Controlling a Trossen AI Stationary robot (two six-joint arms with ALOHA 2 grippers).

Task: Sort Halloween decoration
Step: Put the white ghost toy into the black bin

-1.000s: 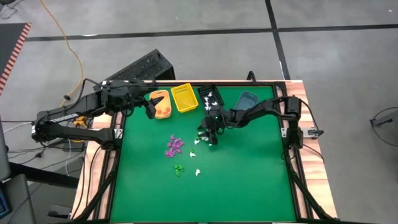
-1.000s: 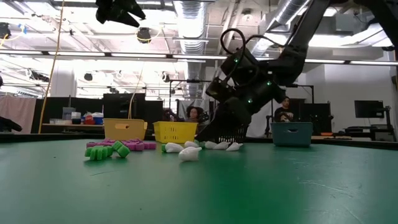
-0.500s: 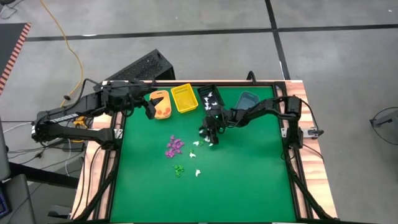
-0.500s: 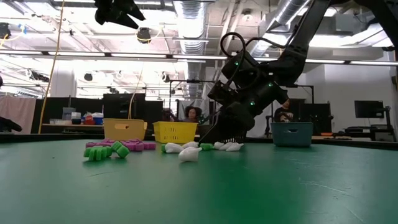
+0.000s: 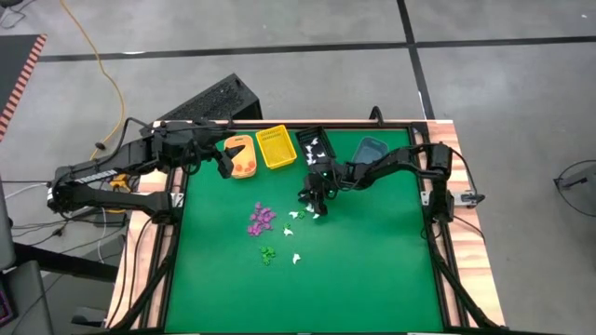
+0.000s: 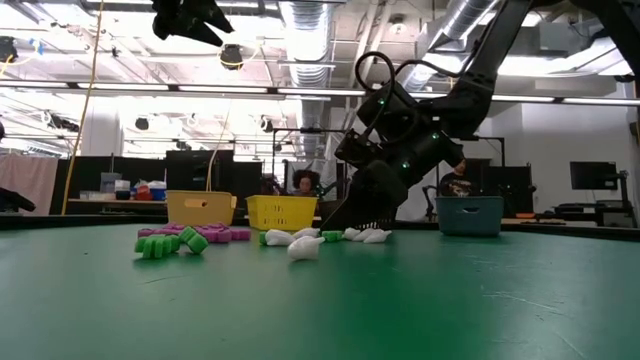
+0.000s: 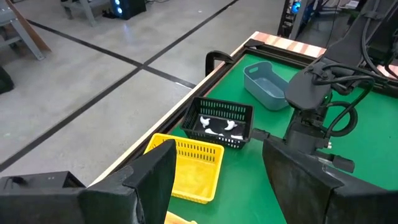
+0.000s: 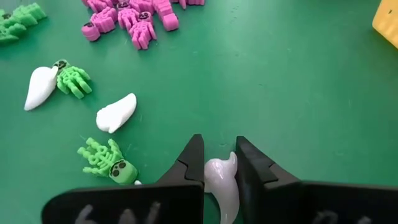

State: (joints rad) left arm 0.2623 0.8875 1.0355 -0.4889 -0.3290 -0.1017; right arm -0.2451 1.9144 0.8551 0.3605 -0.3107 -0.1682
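Halloween decoration pieces lie on the green table: a purple cluster [image 5: 262, 218], green pieces [image 5: 267, 252] and white ones [image 5: 297, 258]. My right gripper [image 5: 314, 207] is down at the table's middle, right of the purple cluster, with its fingers closed around a white ghost-shaped piece [image 8: 222, 183]. A green skeleton piece [image 8: 107, 160] and another white piece [image 8: 116, 112] lie close beside it. My left gripper [image 5: 226, 163] hangs open, high over the orange bin [image 5: 240, 156] at the far left, and shows at the top of the low view [image 6: 190, 18]. My right gripper pinches the white ghost piece between its two fingers, one finger [image 8: 191, 163] on each side of its body [image 8: 219, 174]. The fingers slant down from the table's far right side. The piece lies on the table.
Four small bins stand in a row along the far edge: orange, yellow [image 5: 277, 147], black [image 5: 314, 144] with white pieces in it, and blue-grey [image 5: 370, 149]. The near third of the table [image 5: 354, 288] is bare green surface. People show in the room behind the table.
My right gripper has stayed over the white pieces and tipped a little. In the low view a green piece now shows beside its fingers.
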